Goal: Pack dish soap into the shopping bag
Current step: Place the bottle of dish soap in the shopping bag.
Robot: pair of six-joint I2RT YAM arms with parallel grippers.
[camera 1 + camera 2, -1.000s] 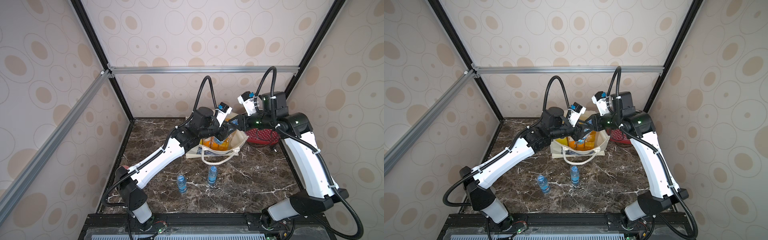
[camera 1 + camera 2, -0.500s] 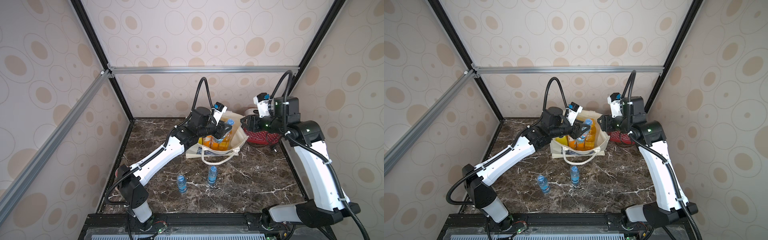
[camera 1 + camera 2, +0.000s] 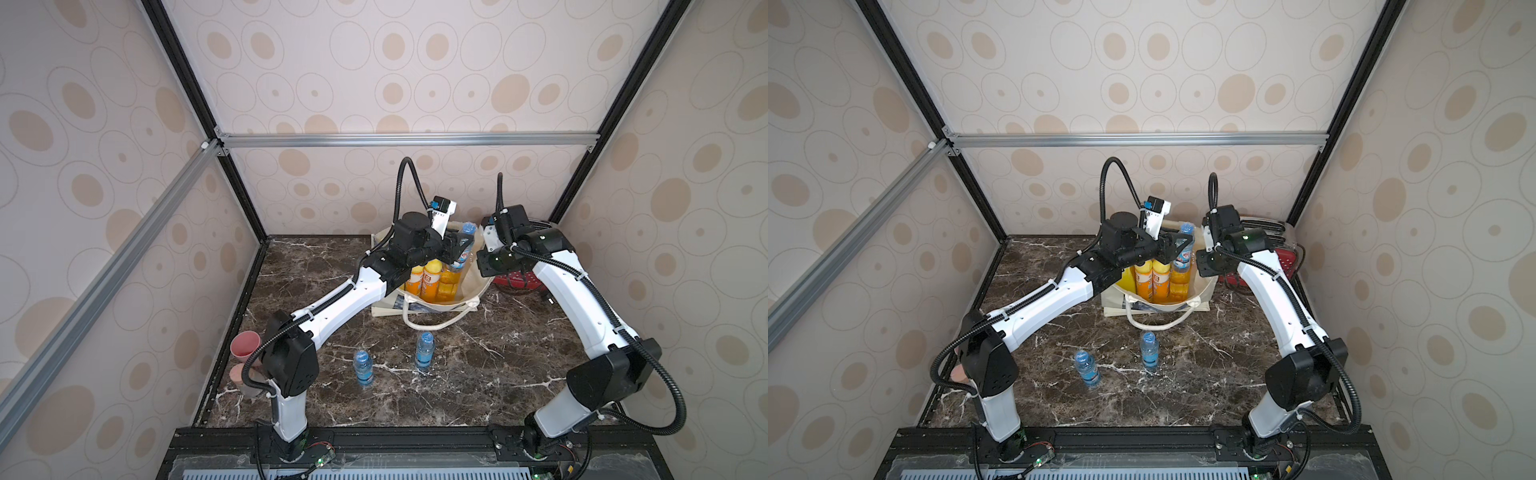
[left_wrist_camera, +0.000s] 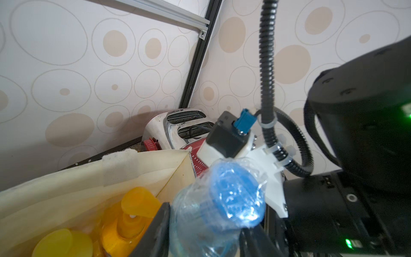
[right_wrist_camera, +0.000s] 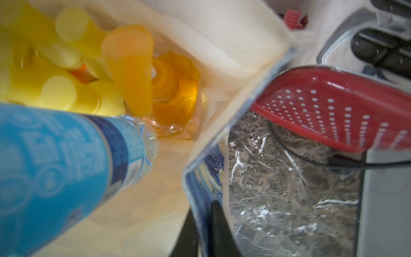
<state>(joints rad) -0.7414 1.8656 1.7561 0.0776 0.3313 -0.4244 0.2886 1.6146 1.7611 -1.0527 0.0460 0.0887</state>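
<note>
Marble table point(image 3: 498, 374) carries the bag point(image 3: 1202, 302) near its back edge, toaster point(image 4: 175, 126) just beside it, soap bottles point(image 3: 1154, 282) standing inside the bag. Right gripper point(image 5: 206, 233) is closed, pinching the bag's side rim. Left gripper point(image 3: 457, 247) hangs over the bag's mouth, jaws clamped round a blue-capped water bottle point(image 4: 222, 200)

I'm checking for print as I go. The blue label on the water bottle point(image 5: 55, 160) has white characters, too blurred to read. The dish soap point(image 3: 1158, 282) in the shopping bag point(image 3: 1202, 305) shows orange-and-white labels, too small. Nothing legible.
</note>
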